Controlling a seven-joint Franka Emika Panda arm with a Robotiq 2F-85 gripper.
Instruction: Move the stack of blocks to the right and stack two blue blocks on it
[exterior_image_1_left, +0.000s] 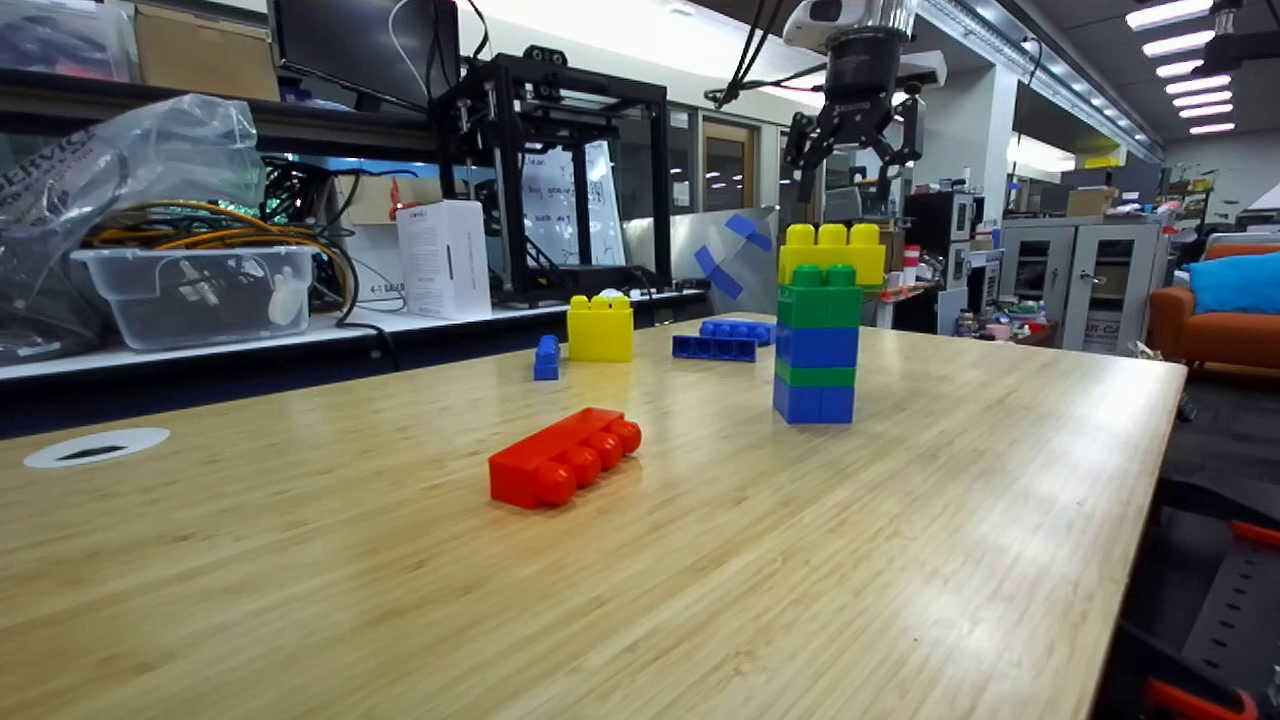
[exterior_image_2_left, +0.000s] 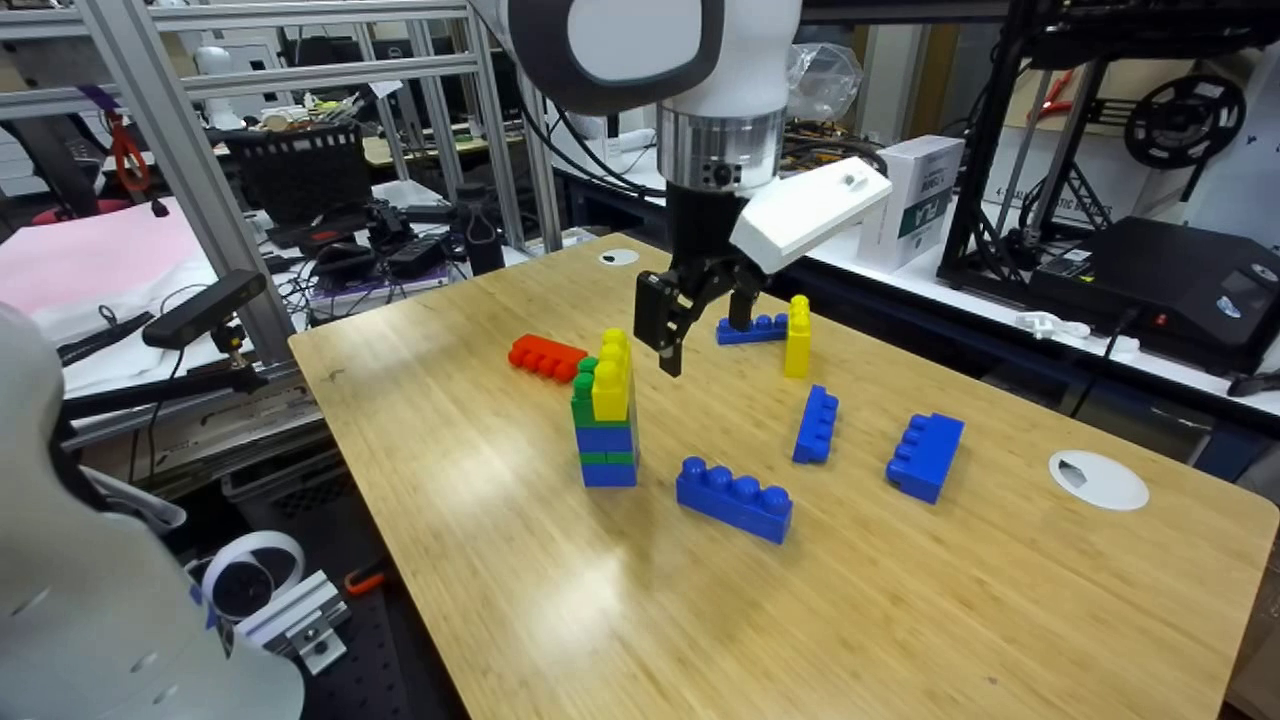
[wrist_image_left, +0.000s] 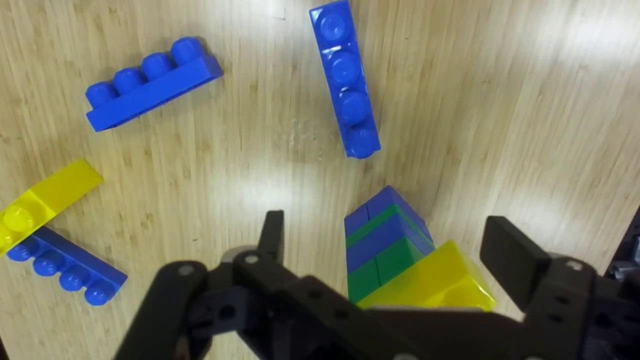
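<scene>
Exterior view: jaws apart, the hand (exterior_image_1_left: 845, 183) hangs over a glossy wooden table (exterior_image_1_left: 900, 540), orange couch (exterior_image_1_left: 1228, 342) beyond

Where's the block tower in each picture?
In an exterior view: the tower, right of centre.
In an exterior view: the tower, slightly left of centre.
In the wrist view: the tower, low, right of centre, partly behind the tool.
Landmark in all three: the separate yellow brick.

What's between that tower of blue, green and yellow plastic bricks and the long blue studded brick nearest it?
Just bare wooden tabletop: an exterior view and the wrist view both show a gap between the tower and the long blue brick.
</scene>
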